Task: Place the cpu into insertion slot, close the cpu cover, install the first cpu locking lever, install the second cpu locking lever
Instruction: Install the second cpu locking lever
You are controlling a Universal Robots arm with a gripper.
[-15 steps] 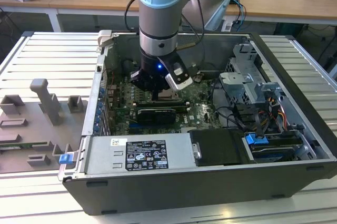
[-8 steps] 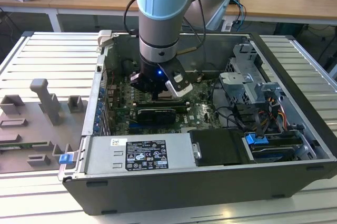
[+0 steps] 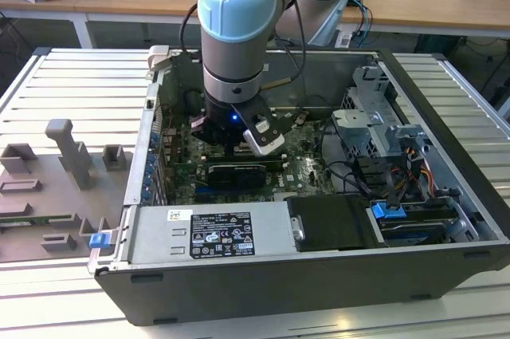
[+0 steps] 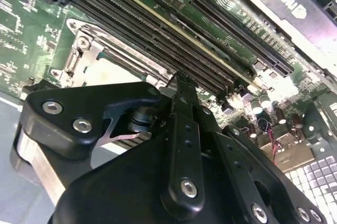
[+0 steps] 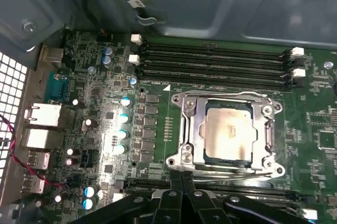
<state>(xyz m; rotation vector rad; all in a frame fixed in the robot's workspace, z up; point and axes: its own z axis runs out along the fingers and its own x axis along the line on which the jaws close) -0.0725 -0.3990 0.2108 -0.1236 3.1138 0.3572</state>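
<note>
In the first wrist view the cpu sits seated in the insertion slot, with the cpu cover lying flat around it, just ahead of the gripper. Its black fingers are pressed together and empty, their tips near the socket's closest edge. The second wrist view shows the fingers' backs, which hide most of the socket; a corner of the cover shows past them. In the exterior view the arm blocks the socket inside the computer case.
</note>
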